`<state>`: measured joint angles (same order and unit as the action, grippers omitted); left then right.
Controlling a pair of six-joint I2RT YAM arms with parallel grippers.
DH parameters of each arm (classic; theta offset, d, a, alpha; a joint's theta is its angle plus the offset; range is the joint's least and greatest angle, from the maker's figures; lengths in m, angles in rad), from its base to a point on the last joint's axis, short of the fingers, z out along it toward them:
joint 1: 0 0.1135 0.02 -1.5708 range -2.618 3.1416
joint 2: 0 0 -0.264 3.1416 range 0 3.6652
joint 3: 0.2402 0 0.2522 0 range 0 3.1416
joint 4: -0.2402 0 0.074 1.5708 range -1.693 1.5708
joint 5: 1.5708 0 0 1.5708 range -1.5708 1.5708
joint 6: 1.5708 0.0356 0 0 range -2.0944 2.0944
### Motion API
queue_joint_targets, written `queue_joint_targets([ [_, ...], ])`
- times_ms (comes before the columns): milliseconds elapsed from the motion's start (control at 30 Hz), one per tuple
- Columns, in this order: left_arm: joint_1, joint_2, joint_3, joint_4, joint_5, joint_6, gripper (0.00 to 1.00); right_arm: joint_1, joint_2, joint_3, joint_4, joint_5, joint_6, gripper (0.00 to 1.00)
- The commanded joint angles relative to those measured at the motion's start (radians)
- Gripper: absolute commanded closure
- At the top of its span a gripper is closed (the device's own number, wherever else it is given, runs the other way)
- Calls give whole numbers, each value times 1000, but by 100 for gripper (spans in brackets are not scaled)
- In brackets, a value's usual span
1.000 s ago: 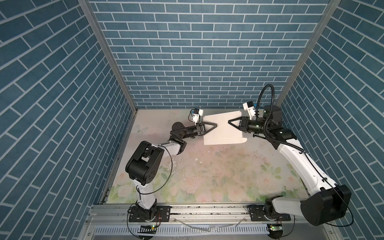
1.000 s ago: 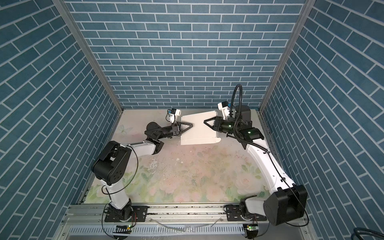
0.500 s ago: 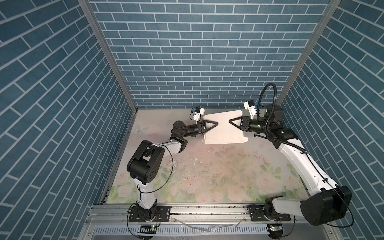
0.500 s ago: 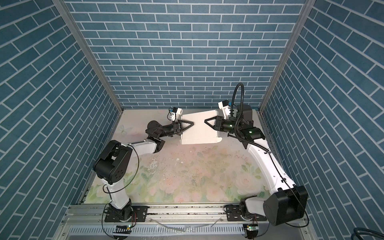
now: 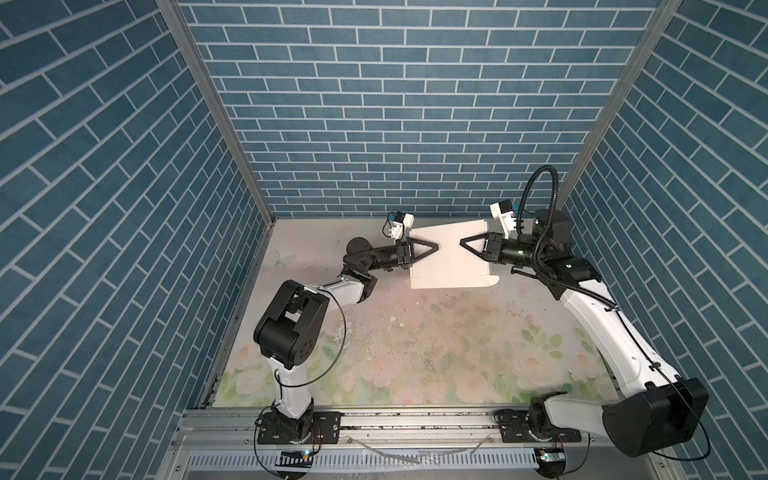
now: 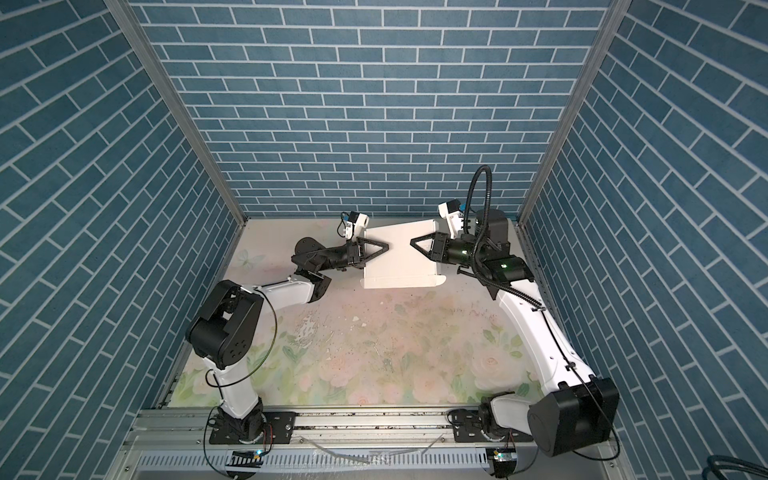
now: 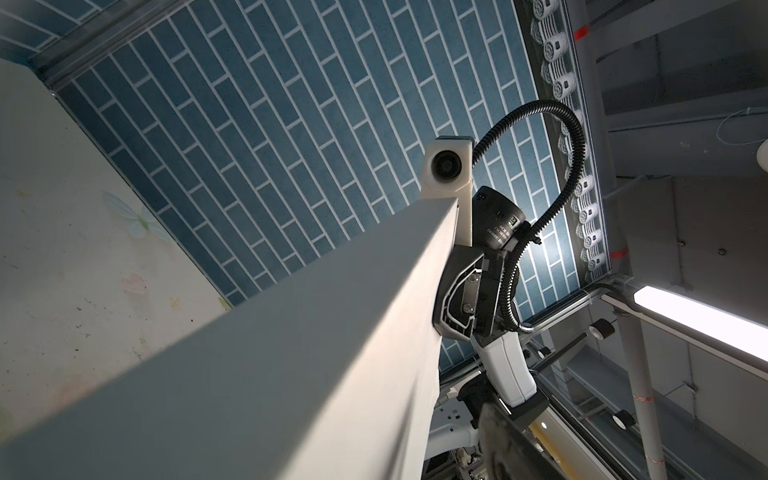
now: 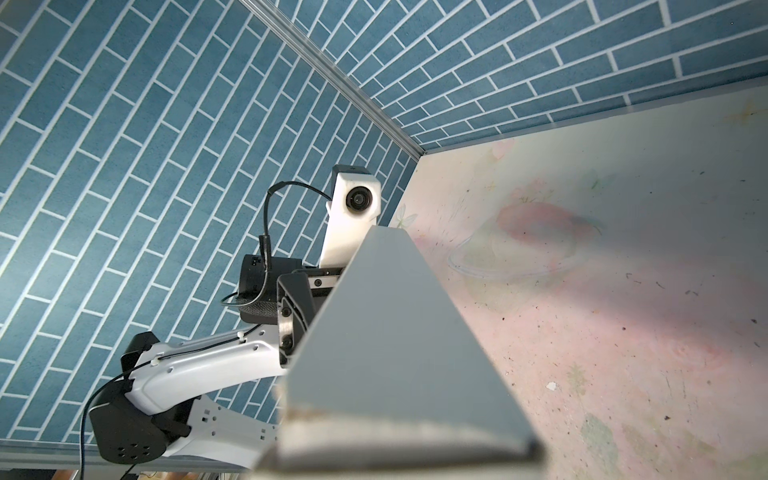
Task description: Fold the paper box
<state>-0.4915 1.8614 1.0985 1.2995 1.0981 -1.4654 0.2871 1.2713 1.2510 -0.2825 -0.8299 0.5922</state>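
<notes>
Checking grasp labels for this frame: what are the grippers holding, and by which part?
Apparently the paper box, by its opposite ends: the left gripper and right gripper each lay one finger on top. The lower fingers are hidden, so this is unconfirmed.

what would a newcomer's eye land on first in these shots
The white paper box at the far middle of the flowered table, bright against the blue brick walls. Then the left gripper and right gripper, reaching over it from opposite ends, tips almost facing each other. In the left wrist view the box looms close, with the right arm's camera staring back over it.
</notes>
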Motion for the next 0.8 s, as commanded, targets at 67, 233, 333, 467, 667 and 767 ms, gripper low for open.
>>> queue_joint_targets([
  [67,-19,-56,35,-25,58,42,19,8,-24,25,-37,-16,-63,89],
  [233,-10,-64,29,-47,77,61,21,2,-30,43,-63,-14,-75,89],
  [333,-10,-65,29,-44,88,61,24,-7,-20,54,-85,-12,-78,90],
  [467,-10,-82,29,-63,108,91,28,-19,-1,54,-86,-14,-71,90],
  [667,-9,-104,20,-166,125,194,38,-35,17,54,-70,-22,-48,90],
  [767,-10,-100,26,-154,128,185,37,-41,20,53,-71,-26,-50,90],
])
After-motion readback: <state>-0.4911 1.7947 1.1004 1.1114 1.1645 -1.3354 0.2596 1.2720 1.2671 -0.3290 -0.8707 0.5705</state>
